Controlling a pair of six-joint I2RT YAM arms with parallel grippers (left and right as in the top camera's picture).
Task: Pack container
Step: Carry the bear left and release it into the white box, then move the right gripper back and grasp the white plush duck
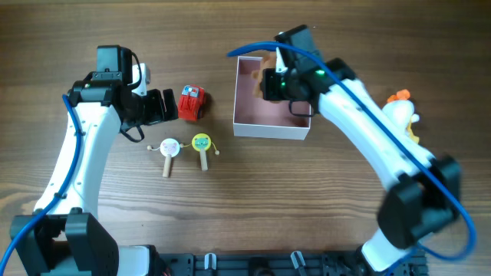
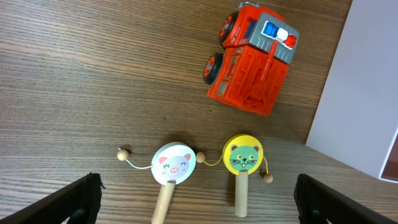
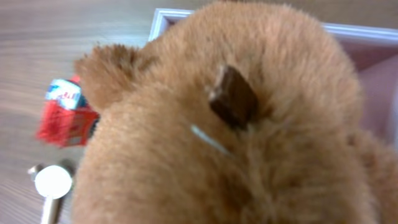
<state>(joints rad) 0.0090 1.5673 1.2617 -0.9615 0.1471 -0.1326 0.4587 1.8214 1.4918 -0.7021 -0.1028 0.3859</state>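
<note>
Hovering over the container [image 1: 272, 130], which sits on the table [image 1: 307, 199] just right of a red truck [image 1: 192, 103], the right claw [image 1: 268, 79] is holding a brown plush [image 3: 236, 143]. The box looks light and stiff-walled, liable to slide; the plush looks soft, best pinched mid-body. The left claw [image 1: 170, 107] gapes wide and empty beside the truck.

The brown wooden tabletop [image 2: 93, 74] shows fine grain under a matt sheen. The red toy truck [image 2: 252, 59] is glossy moulded plastic. The white pig-faced rattle drum [image 2: 174, 163] and the yellow cat-faced rattle drum [image 2: 242, 155] have smooth painted faces on bare pale wood handles. The brown plush toy [image 3: 236, 137] is thick and fuzzy. The square white-walled container [image 2: 354, 93] looks smooth and matt.
</note>
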